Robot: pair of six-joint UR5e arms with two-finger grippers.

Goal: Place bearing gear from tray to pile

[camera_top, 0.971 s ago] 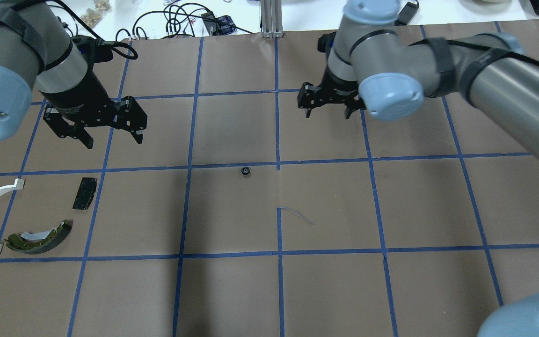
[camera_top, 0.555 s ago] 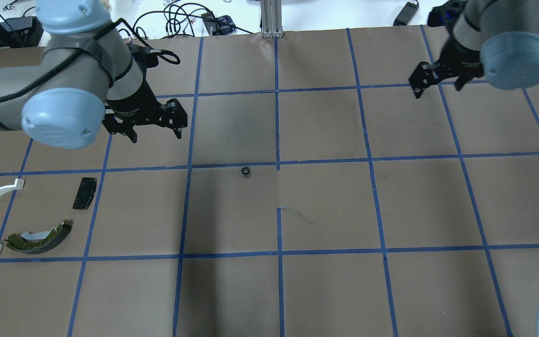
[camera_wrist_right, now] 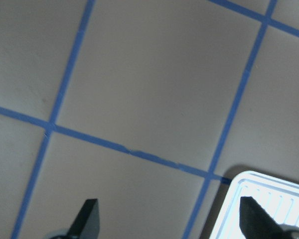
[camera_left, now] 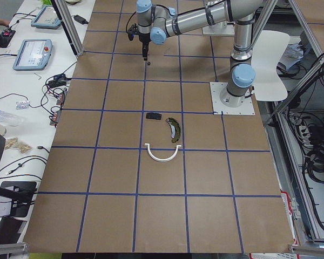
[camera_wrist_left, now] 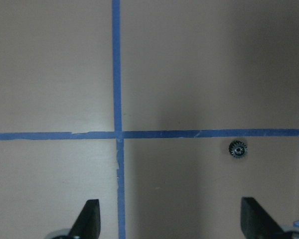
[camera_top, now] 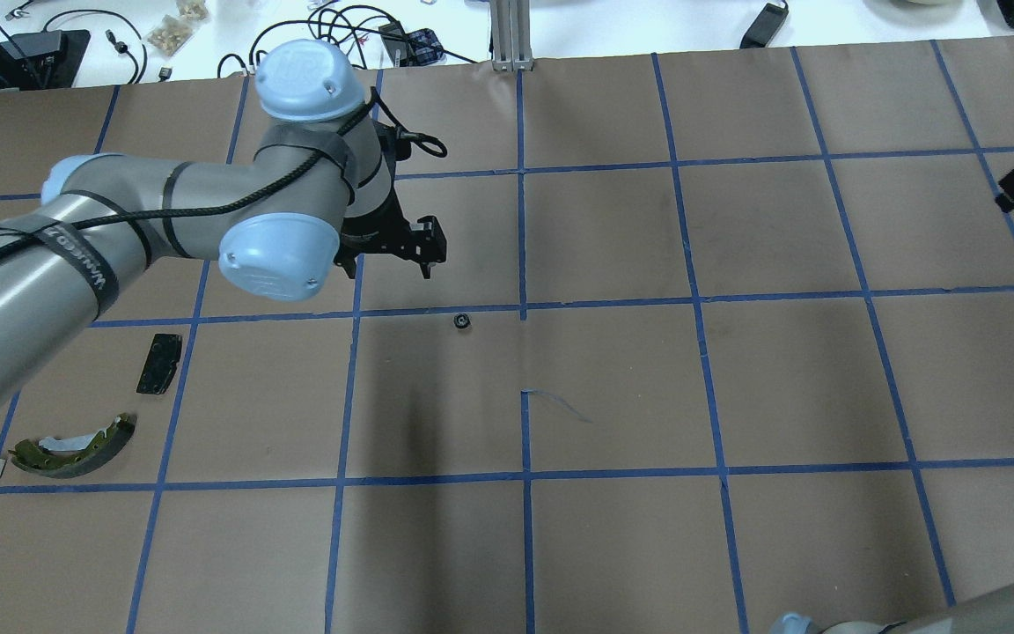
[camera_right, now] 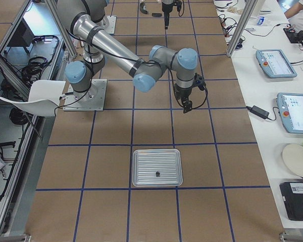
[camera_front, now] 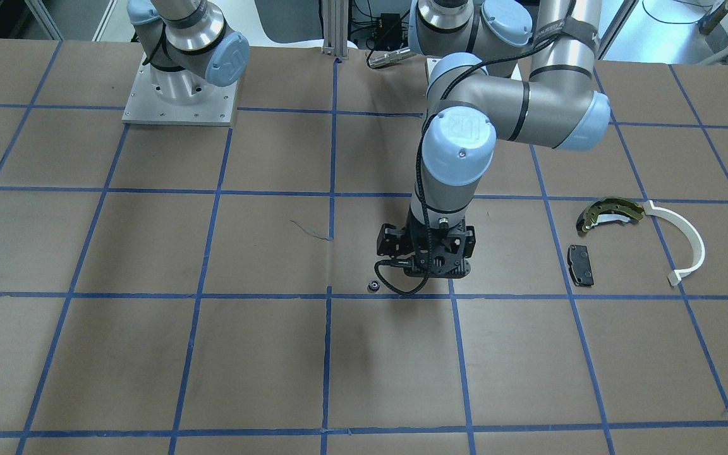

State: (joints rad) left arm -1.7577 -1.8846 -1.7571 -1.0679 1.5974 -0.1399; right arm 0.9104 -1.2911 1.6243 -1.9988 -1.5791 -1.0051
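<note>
A small black bearing gear (camera_top: 462, 320) lies on the brown table near its middle, also in the front view (camera_front: 373, 286) and the left wrist view (camera_wrist_left: 237, 148). My left gripper (camera_top: 388, 264) hovers open and empty just behind and left of it (camera_wrist_left: 170, 209). The pile sits at the left: an olive-and-black brake shoe (camera_top: 76, 438), a black pad (camera_top: 159, 363) and a white arc (camera_front: 686, 240), mostly hidden by my arm overhead. My right gripper (camera_wrist_right: 168, 206) is open and empty beside the metal tray (camera_right: 141, 171), which holds one small dark part (camera_right: 157, 174).
Blue tape lines grid the brown table. The tray's corner (camera_wrist_right: 269, 199) shows under my right gripper. Cables and devices lie along the far table edge (camera_top: 340, 35). Tablets sit on a side bench (camera_right: 278, 63).
My left arm has swung right, from near the pile toward the gear. My right arm has withdrawn to the right edge of the overhead view. The gear has not moved.
</note>
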